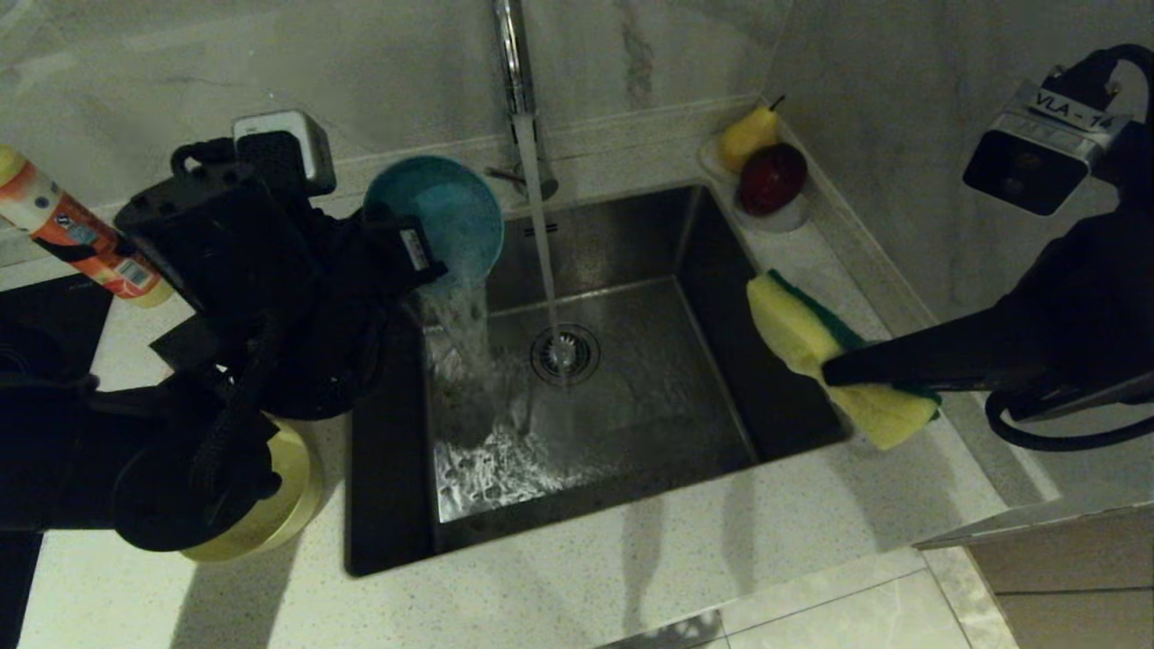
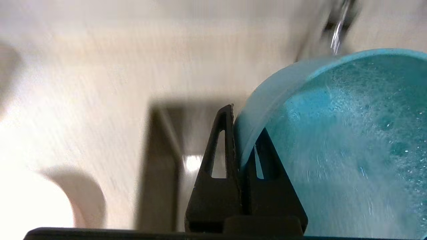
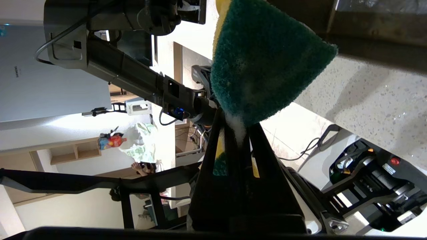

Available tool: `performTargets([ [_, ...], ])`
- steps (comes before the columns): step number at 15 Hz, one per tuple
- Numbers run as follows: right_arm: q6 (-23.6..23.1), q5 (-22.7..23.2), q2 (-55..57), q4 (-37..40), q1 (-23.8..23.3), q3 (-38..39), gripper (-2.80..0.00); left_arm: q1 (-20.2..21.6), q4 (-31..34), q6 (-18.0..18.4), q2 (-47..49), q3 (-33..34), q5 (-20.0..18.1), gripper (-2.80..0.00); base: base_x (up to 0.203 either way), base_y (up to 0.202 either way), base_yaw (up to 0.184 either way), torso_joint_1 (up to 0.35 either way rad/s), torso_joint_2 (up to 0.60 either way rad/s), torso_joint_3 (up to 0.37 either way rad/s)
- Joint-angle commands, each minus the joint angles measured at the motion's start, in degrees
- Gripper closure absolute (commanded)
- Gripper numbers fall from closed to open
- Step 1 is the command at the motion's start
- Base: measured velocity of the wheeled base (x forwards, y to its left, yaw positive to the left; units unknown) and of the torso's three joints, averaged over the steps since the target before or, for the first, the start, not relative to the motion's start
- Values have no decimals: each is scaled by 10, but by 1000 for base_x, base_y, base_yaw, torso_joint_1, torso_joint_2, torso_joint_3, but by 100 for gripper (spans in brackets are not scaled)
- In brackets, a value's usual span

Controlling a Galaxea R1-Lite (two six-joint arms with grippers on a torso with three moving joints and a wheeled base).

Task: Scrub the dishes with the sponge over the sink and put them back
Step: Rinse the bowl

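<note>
The left hand (image 1: 410,257), clamped on the light blue bowl's (image 1: 446,216) rim, tips rinse water into the sink (image 1: 721,397), the right hand (image 1: 834,371) pinching the sponge (image 1: 798,333) beside it; next, probably, setting the bowl back on the bench (image 1: 631,577).

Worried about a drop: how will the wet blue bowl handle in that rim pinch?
Probably slippery: water pours from the blue bowl into the sink. The left gripper pinches only its rim, so it may pivot. It seems stiff, keeping its shape.
</note>
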Motion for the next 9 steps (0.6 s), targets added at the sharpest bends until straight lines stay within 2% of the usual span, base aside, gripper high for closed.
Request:
performTargets([
  [1, 2, 2, -4, 1, -1, 14, 0, 0, -77, 36, -8, 17, 0, 0, 0, 0, 0, 0, 0, 0],
  [5, 1, 3, -3, -11, -1, 43, 0, -1, -94, 50, -42, 17, -15, 0, 0, 0, 0, 0, 0, 0],
  [9, 4, 3, 4, -48, -1, 69, 0, -5, -140, 72, -63, 16, -28, 0, 0, 0, 0, 0, 0, 0],
])
